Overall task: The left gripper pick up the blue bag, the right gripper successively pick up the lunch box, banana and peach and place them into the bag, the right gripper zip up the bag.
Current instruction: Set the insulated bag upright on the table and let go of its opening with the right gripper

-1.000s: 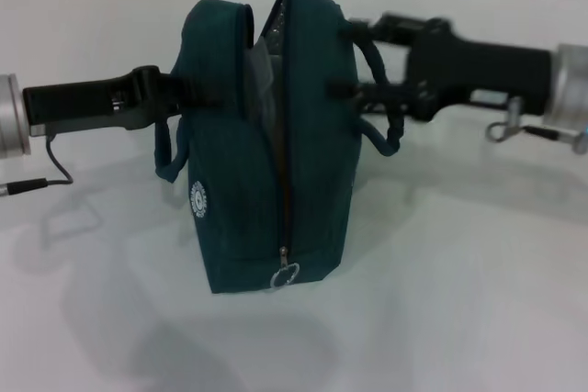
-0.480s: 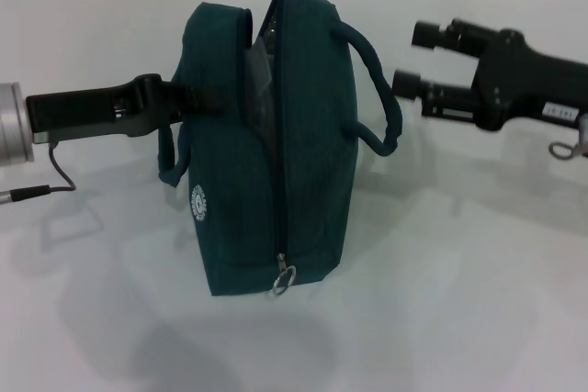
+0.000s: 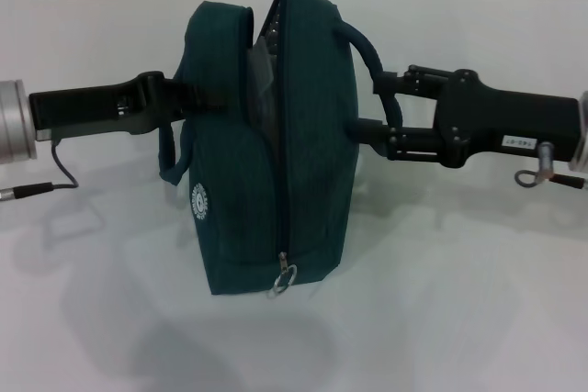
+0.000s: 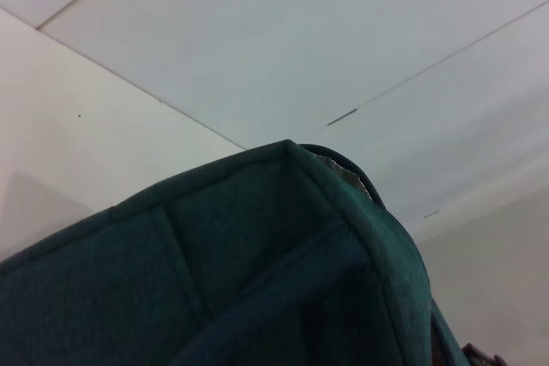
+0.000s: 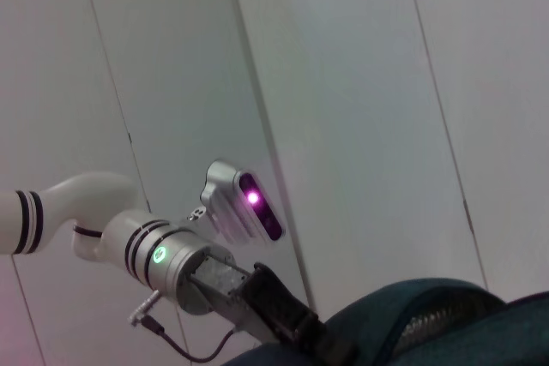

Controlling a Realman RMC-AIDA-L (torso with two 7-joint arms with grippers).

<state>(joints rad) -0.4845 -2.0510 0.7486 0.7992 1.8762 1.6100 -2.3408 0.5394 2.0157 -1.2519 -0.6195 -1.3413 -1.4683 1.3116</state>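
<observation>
Returned to the blue bag (image 3: 266, 135), right gripper (image 3: 372, 107) fingers spread, straddling its handle (image 3: 372, 52).

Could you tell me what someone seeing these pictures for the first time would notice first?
The bag stands out first: dark teal, upright at the middle of the white table, its top unzipped, with the zipper pull low on the near end. The left gripper reaches in against its left side, and the right gripper is at the right side with its fingers spread around the right handle.
</observation>
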